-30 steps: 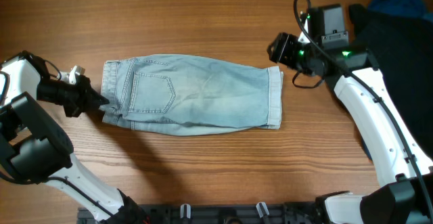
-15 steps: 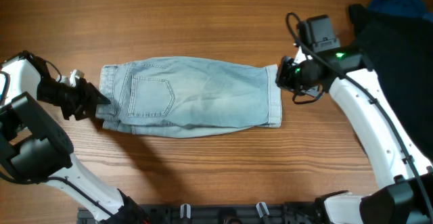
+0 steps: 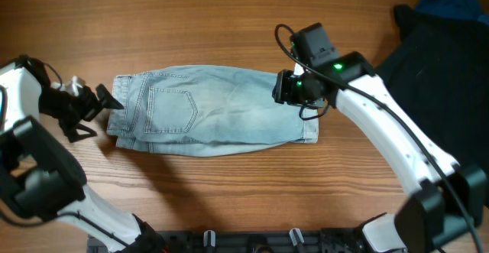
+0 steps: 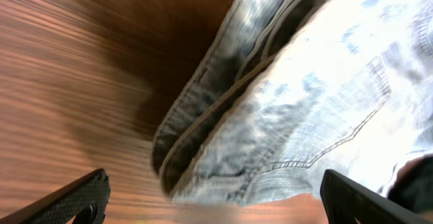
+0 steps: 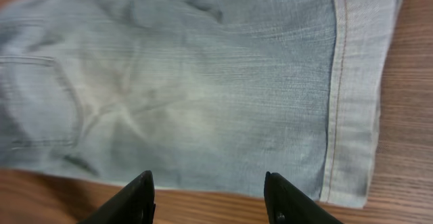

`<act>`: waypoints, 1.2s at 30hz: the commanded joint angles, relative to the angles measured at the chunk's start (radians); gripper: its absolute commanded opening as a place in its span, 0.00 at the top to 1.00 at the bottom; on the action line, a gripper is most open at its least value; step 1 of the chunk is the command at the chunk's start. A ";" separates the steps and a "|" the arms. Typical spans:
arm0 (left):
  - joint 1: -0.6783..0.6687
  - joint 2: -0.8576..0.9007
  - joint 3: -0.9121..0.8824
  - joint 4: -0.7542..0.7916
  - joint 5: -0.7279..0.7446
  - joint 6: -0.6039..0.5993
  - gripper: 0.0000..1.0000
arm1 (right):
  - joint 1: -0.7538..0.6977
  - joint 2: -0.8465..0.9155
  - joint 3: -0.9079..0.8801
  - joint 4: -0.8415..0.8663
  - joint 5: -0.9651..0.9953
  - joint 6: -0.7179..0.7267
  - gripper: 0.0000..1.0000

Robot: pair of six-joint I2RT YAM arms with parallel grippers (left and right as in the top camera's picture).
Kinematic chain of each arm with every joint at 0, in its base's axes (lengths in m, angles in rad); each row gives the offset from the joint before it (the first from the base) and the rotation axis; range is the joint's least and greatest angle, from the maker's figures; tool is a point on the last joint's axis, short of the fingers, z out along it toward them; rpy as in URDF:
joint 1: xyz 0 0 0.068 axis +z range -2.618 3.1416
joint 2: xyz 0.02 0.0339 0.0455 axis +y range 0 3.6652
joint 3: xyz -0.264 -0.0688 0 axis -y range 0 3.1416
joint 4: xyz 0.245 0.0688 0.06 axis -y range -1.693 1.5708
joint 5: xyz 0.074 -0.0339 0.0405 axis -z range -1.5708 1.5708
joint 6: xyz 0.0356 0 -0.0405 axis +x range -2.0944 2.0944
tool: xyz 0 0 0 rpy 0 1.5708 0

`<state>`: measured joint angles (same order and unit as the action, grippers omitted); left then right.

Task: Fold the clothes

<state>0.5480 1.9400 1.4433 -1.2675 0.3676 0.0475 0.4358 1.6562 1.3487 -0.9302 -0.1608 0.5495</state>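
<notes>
The clothes (image 3: 214, 111), a light-blue denim garment, lie flat across the middle of the table with the waistband at the left and the hemmed leg end at the right. My left gripper (image 3: 101, 114) stands open just left of the waistband and holds nothing. In the left wrist view the layered waistband edge of the clothes (image 4: 318, 95) lies ahead of the wide-spread left gripper (image 4: 215, 195). My right gripper (image 3: 278, 87) hovers open over the leg end, a little in from the hem. The right wrist view shows the right gripper (image 5: 208, 187) above the denim (image 5: 203, 82), with the paler hem (image 5: 355, 95) to its right.
A large black garment (image 3: 435, 62) covers the table's right side, with a dark blue cloth (image 3: 451, 1) at the far right corner. Bare wooden table (image 3: 229, 16) surrounds the denim. A black rail (image 3: 252, 241) runs along the front edge.
My left gripper let go of the waistband, opened wide and drew back slightly left. My right gripper moved left from beyond the hem to above the leg end.
</notes>
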 commanded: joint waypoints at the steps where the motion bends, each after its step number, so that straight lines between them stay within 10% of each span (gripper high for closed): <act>1: -0.006 -0.152 -0.003 0.027 -0.048 -0.081 0.00 | 0.004 0.059 -0.003 0.019 -0.002 0.001 0.46; 19: -0.404 -0.485 -0.003 0.232 -0.116 -0.240 0.00 | 0.192 0.145 -0.003 0.125 0.033 0.013 0.46; 23: -0.462 -0.417 -0.003 0.193 -0.168 -0.243 0.03 | 0.175 0.179 -0.003 0.120 0.053 0.034 0.64; 29: -0.473 -0.317 -0.003 0.193 -0.235 -0.249 0.34 | 0.156 0.179 -0.003 0.114 0.127 0.034 0.64; 36: -0.474 -0.185 -0.003 0.188 -0.272 -0.295 0.96 | 0.126 0.182 -0.003 0.109 0.165 0.055 0.76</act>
<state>0.0776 1.6985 1.4425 -1.0733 0.1493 -0.2070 0.5770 1.8256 1.3468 -0.8139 -0.0574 0.5800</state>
